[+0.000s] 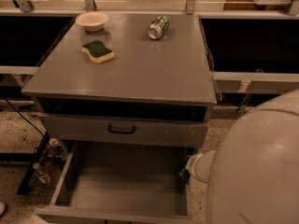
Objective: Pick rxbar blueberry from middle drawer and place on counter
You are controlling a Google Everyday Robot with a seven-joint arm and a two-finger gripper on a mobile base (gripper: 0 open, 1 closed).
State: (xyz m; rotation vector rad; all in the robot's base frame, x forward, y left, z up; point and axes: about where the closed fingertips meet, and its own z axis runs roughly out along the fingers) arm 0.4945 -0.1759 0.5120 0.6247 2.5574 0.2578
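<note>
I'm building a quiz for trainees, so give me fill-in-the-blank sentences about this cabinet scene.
The green-topped sponge lies on the ___.
The can lies on its ___.
The claw hangs at the ___ edge of the open drawer.
Missing words: counter; side; right.

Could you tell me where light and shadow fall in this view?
Camera view: warm, dim light; the counter is evenly lit, the open drawer floor is shaded, and the pincer at the drawer's right wall sits in shadow beside the pale arm.
</note>
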